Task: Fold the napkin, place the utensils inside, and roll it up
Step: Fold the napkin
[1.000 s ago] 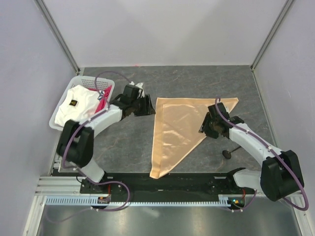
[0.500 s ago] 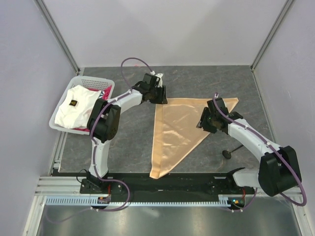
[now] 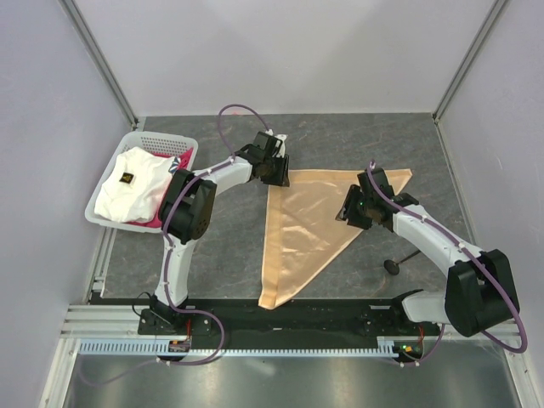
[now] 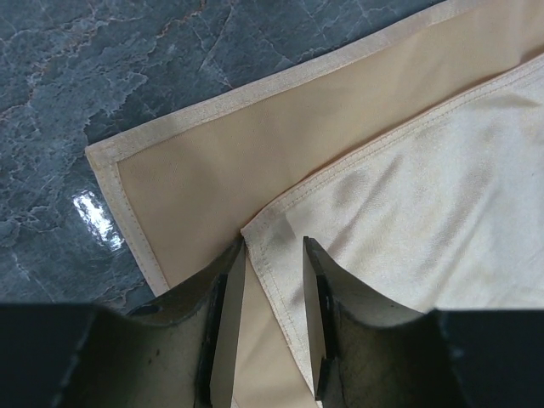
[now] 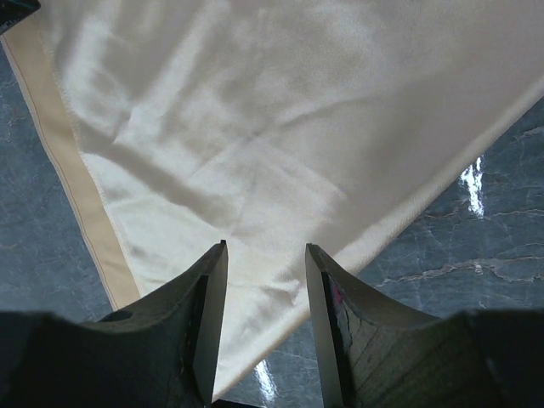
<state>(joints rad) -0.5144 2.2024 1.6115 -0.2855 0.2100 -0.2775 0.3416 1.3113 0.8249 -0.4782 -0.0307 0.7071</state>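
Top external | napkin (image 3: 308,223) | peach-tan, shiny, folded triangle, flat

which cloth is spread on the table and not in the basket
The peach-tan napkin, lying flat as a folded triangle on the dark table. The white cloth and pink-red cloth are piled in the basket at the left.

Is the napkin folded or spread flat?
Folded. The napkin lies as a triangle, and the left wrist view shows one hemmed layer on top of another.
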